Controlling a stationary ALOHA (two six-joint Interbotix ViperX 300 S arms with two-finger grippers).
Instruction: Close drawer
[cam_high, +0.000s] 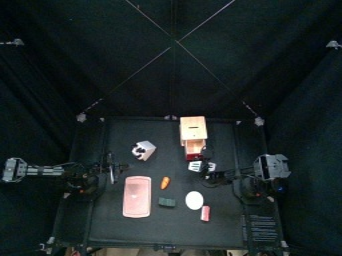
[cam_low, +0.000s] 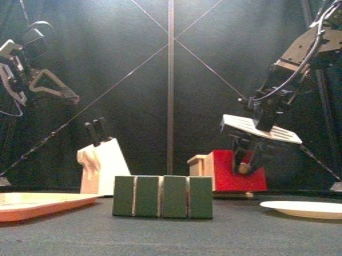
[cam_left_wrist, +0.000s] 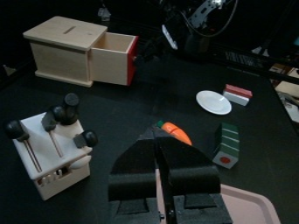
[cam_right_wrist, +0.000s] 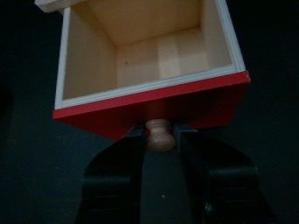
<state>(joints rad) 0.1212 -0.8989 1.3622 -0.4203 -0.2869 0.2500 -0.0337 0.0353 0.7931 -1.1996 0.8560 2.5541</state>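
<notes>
Black curtains enclose a small black surface (cam_high: 114, 135), matte and flat. The wooden cabinet (cam_high: 195, 128) stands toward the far side, right of centre, and the drawer (cam_right_wrist: 149, 74) is pulled out toward the near edge, its open tray showing pale, smooth board inside. The drawer's front is a flat red panel bearing a small rounded wooden knob (cam_right_wrist: 159, 136). The right gripper (cam_right_wrist: 162, 150) sits at this front, jaws parted on either side of the knob; whether they touch it cannot be told. The left gripper (cam_left_wrist: 162, 144) rests at the left, away from the cabinet, its jaws drawn together with nothing between them.

Risks, as judged: the cabinet appears light and unfixed, so a push on the drawer may slide the whole box toward the far edge instead of seating the tray. An off-centre push, delivered by one jaw beside the knob, could skew the drawer in its opening and jam it. The round knob offers a poor contact surface, and a jaw could slip off it.

Also present: a white plate (cam_left_wrist: 214, 101), a green ribbed block (cam_left_wrist: 228, 145), and a small carrot-like piece (cam_left_wrist: 176, 132).
</notes>
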